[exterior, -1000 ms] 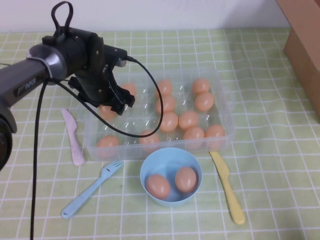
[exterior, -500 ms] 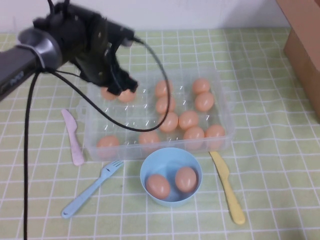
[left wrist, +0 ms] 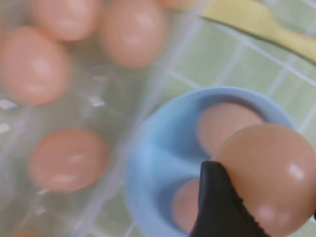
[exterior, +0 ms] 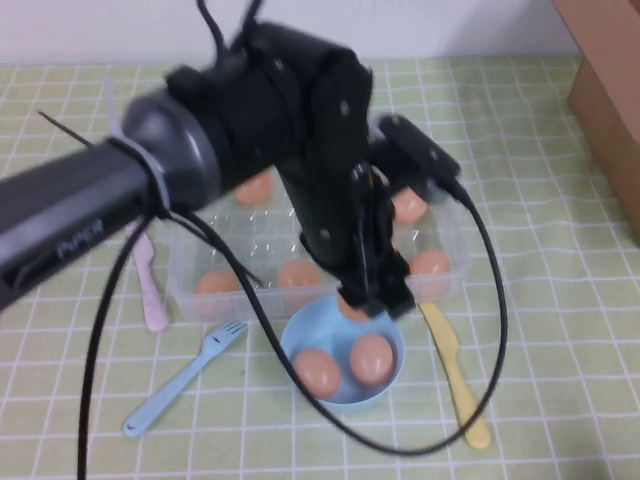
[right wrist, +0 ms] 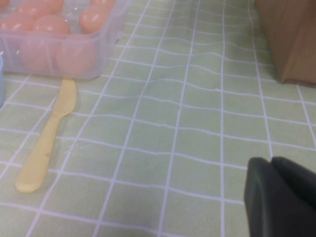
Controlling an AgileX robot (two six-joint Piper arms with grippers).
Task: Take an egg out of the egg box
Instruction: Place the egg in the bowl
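Over the light-blue bowl, the left tool grips an egg between its fingers, jaws part-way apart around it. Directly beneath: two more eggs inside the bowl. Just behind the tool: the clear egg box with the remaining eggs in its cells. Yellow knife just right of the bowl, blue fork left of it, pink knife beside the box's left end. Right tool low over bare checked tabletop, well right of the box; fingers look closed together.
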